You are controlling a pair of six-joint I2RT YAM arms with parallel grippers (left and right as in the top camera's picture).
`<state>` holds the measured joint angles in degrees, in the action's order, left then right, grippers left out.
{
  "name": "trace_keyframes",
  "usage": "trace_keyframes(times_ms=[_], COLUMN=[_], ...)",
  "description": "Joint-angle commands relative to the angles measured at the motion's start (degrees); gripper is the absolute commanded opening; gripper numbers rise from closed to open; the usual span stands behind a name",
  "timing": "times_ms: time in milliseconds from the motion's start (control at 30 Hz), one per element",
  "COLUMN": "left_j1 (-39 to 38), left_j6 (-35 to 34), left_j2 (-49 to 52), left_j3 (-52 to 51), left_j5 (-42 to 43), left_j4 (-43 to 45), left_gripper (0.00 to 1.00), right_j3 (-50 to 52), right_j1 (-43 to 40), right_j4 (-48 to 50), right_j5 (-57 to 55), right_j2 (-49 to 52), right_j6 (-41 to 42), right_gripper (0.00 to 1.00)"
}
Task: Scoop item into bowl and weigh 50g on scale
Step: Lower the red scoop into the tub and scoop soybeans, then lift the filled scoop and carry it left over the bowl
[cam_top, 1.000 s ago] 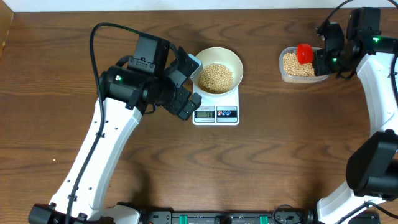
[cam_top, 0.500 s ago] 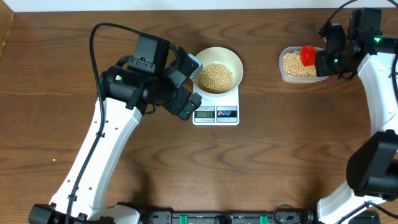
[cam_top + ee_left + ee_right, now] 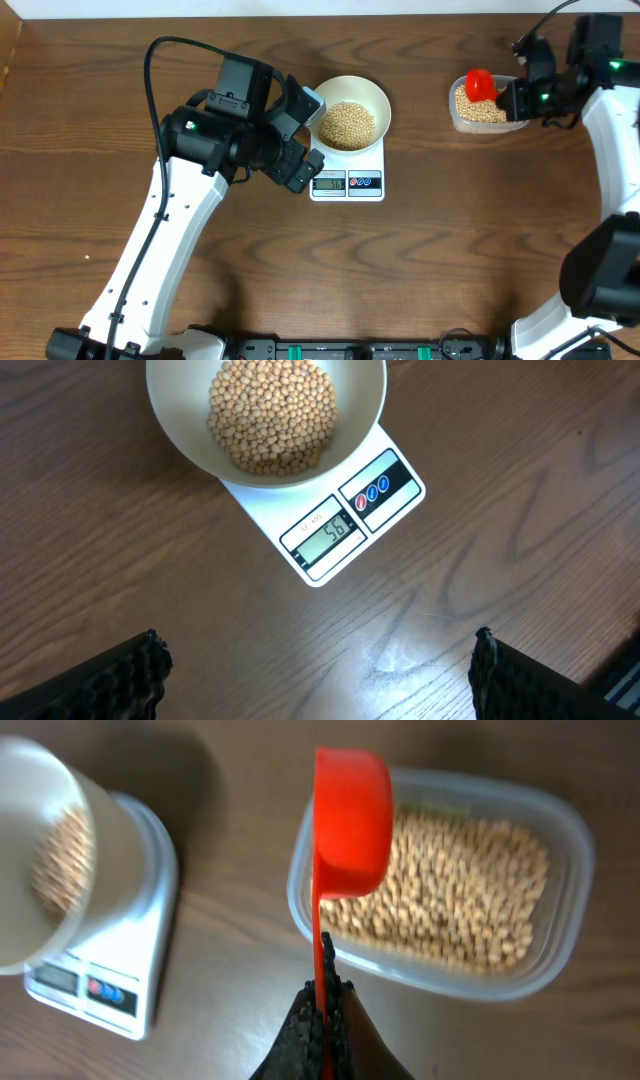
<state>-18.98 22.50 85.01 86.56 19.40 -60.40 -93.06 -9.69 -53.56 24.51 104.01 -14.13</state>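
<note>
Right claw clenches the red scoop by its handle, cup hanging over the clear tub at its left rim. Left claw gapes wide above the worktop; just beyond, the scale carries the bowl of beans.

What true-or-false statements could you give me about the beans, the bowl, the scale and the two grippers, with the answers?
1. The bowl stands on the scale. True.
2. The bowl is empty. False: it holds a heap of beans.
3. The right gripper holds a red scoop over the clear tub. True.
4. The left gripper is clamped on the bowl. False: it is open, holds nothing and sits beside the bowl and scale.
5. The scale's display reads 50. False: it reads 56.
</note>
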Motion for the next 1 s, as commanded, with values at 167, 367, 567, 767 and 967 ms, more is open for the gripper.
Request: trace_keyframes(times_ms=[167, 367, 567, 767, 967], left_j1=[-0.1, -0.1, -0.1, -0.1, -0.1], left_j6=[-0.1, -0.1, -0.1, -0.1, -0.1], left_j2=[0.4, 0.4, 0.4, 0.4, 0.4], left_j3=[1.0, 1.0, 1.0, 1.0, 1.0], left_j5=[0.5, 0.5, 0.5, 0.5, 0.5], left_j4=[-0.2, -0.2, -0.2, -0.2, -0.2], left_gripper=[0.98, 0.98, 0.98, 0.98, 0.98], right_j3=[0.0, 0.0, 0.0, -0.4, -0.7], right_j1=[-1.9, -1.0, 0.5, 1.8, 1.9], right_j4=[16.5, 32.7, 43.5, 45.1, 42.8], right_j5=[11.7, 13.1, 9.2, 5.7, 5.6], right_j2=[-6.9, -6.5, -4.5, -1.2, 0.9], right_j6=[16.1, 27.6, 36.2, 38.6, 36.3], right_gripper=[0.01, 0.01, 0.01, 0.01, 0.01])
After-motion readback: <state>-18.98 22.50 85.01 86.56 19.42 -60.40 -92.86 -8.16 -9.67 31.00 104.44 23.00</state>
